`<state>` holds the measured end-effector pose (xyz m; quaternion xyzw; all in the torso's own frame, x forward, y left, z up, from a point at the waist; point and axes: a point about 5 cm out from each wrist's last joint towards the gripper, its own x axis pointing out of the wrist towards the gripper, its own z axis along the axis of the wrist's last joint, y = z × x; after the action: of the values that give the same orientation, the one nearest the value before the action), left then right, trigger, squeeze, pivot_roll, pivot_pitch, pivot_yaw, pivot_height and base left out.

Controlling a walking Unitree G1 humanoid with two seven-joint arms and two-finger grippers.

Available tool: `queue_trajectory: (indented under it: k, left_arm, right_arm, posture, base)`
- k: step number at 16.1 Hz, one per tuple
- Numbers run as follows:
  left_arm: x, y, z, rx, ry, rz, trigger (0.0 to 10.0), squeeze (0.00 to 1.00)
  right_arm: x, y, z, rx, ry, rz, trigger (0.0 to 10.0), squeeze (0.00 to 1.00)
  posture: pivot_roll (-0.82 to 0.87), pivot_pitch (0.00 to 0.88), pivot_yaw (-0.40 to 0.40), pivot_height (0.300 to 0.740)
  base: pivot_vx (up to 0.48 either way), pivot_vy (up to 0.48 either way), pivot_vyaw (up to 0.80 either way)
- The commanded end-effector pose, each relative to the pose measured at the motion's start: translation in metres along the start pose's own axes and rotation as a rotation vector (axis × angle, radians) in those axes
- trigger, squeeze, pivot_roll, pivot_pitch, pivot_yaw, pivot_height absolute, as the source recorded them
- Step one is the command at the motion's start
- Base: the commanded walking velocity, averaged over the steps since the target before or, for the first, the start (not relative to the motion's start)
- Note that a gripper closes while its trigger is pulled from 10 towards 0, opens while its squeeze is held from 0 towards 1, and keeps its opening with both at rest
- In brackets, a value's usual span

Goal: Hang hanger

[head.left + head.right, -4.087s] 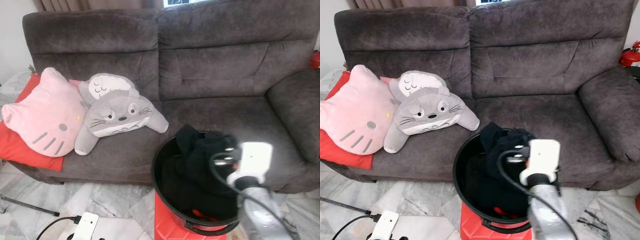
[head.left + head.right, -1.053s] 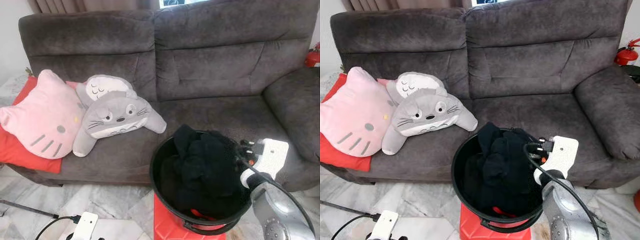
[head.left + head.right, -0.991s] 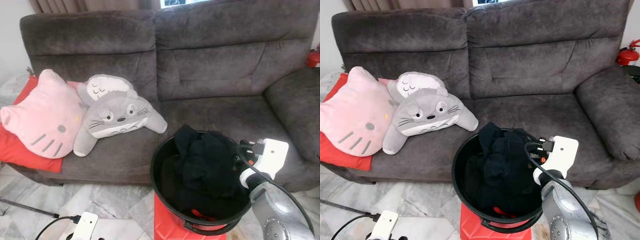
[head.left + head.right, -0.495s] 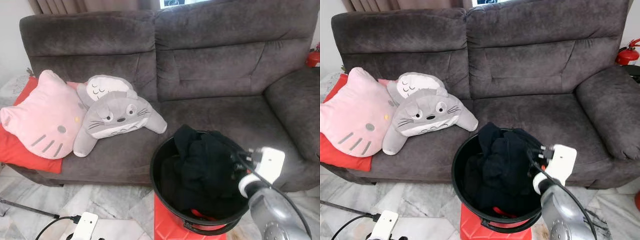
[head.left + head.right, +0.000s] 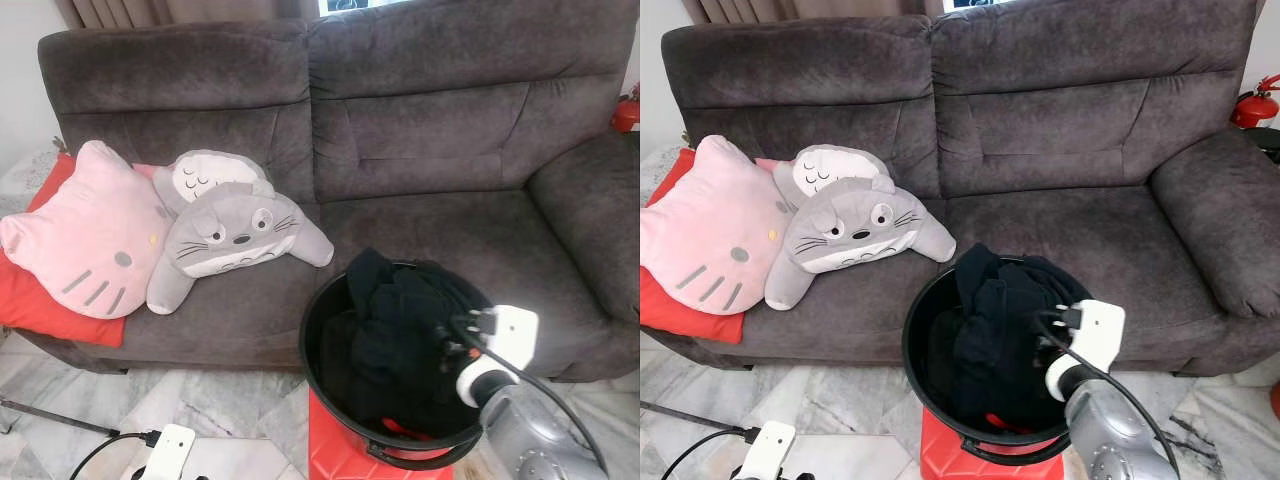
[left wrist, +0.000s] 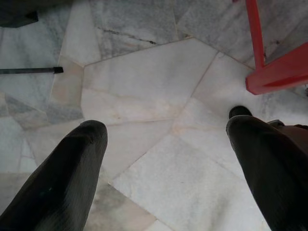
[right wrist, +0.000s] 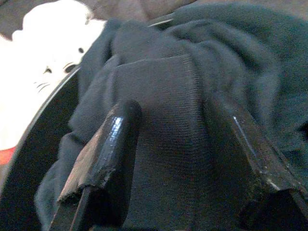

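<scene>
The right gripper [image 7: 178,130] has moved from the bucket's right rim inward over the black clothing [image 5: 400,320] since one second ago; its fingers [image 7: 113,144] are spread, straddling a fold of the fabric, not closed on it; the clothing is heaped in the black bucket [image 5: 320,380], which stands on a red stool [image 5: 335,450] before the grey sofa [image 5: 420,120]; no hanger can be made out, so its axis cannot be told; the left gripper [image 6: 168,149] hangs spread over the marble floor [image 6: 144,86].

Black clothes [image 5: 400,330] in a black bucket [image 5: 318,375]; charcoal sofa [image 5: 440,120]; pink cushion [image 5: 85,230]; grey plush [image 5: 235,235].
</scene>
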<state>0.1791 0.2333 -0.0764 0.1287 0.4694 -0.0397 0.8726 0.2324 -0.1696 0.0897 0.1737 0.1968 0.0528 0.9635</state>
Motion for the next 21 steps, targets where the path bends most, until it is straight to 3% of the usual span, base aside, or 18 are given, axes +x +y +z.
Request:
queue_trajectory:
  k: [1,8,15,21]
  left_arm:
    - [-0.001,0.006,-0.002,0.021,0.012,0.015,10.0,0.0]
    - [-0.001,0.005,0.0,0.025,0.004,0.01,10.0,0.0]
    - [0.0,0.005,0.003,0.027,-0.005,0.005,10.0,0.0]
    - [0.0,0.005,0.003,0.027,-0.002,0.005,10.0,0.0]
  right_arm:
    - [0.001,0.007,-0.007,0.006,0.039,0.047,10.0,0.0]
    - [0.0,0.01,-0.009,-0.003,0.056,0.075,10.0,0.0]
    - [-0.002,0.029,0.01,-0.019,-0.048,0.187,10.0,0.0]
    - [-0.001,0.028,0.004,-0.019,-0.02,0.177,10.0,0.0]
  posture:
    - [-0.18,0.0,0.122,0.74]
    - [-0.18,0.0,0.122,0.74]
    - [-0.18,0.0,0.122,0.74]
    - [-0.18,0.0,0.121,0.74]
  base:
    - [0.0,0.0,0.0]
    - [0.0,0.0,0.0]
    - [0.0,0.0,0.0]
    - [0.0,0.0,0.0]
